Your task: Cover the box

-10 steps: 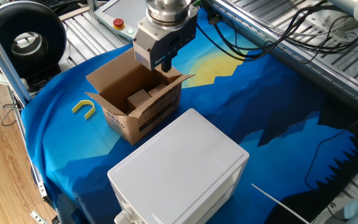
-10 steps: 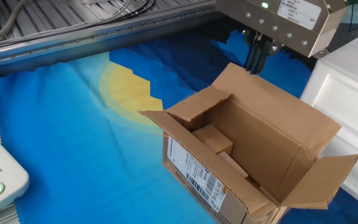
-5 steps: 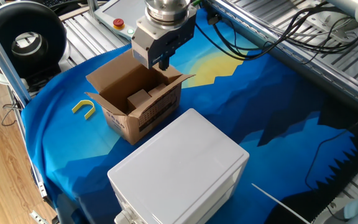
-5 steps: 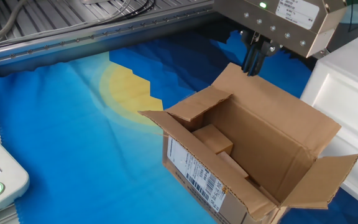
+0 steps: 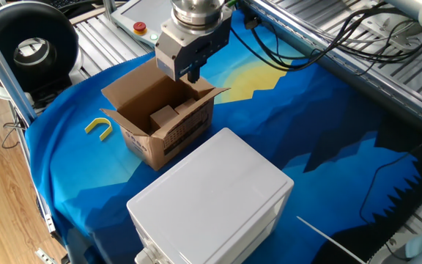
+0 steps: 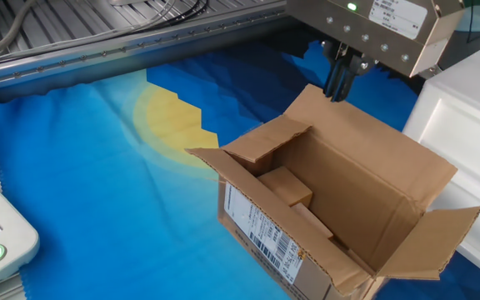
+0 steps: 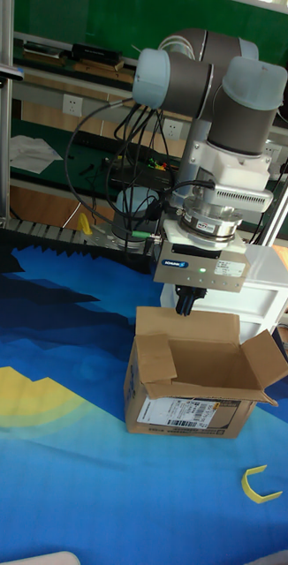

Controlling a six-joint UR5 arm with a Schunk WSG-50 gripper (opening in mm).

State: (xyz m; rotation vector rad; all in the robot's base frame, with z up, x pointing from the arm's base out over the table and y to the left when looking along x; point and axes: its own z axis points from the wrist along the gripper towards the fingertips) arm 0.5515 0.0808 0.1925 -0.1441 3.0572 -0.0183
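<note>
The box (image 5: 163, 117) stands on the blue and yellow cloth (image 5: 284, 132) with all four flaps open, and inside it there is a smaller piece of cardboard (image 5: 165, 116); the white plastic box (image 5: 211, 198) is near it at about 4 o'clock in one fixed view. The gripper (image 5: 191, 73) hangs just above the far flap (image 6: 373, 146) of the box, at about 1 o'clock from the box centre, with its two thin fingers (image 6: 340, 77) pressed close together and holding nothing. A yellow U-shaped piece (image 5: 100, 127) lies on the cloth at about 9 o'clock from the box, apart from it.
</note>
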